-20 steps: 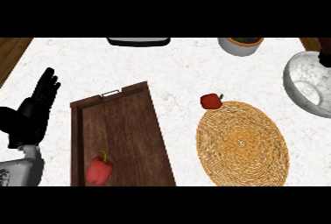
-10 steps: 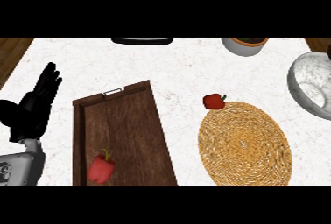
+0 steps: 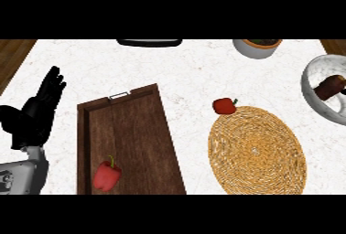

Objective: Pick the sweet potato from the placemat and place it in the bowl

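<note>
Head view: sweet potato [image 3: 332, 86] is seen lying inside the bowl [image 3: 312, 93] at right edge. Placemat [image 3: 256, 151] is bare, a small red fruit [image 3: 224, 106] touching its top rim. Left hand [image 3: 37, 112] is rested at left, fingers straight, apart. A red pepper [image 3: 106, 174] is seen on the tray [image 3: 135, 132].

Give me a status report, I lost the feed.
Left hand open, resting at left edge; right hand out of view. Sweet potato in bowl. Placemat bare apart from apple at its rim.
</note>
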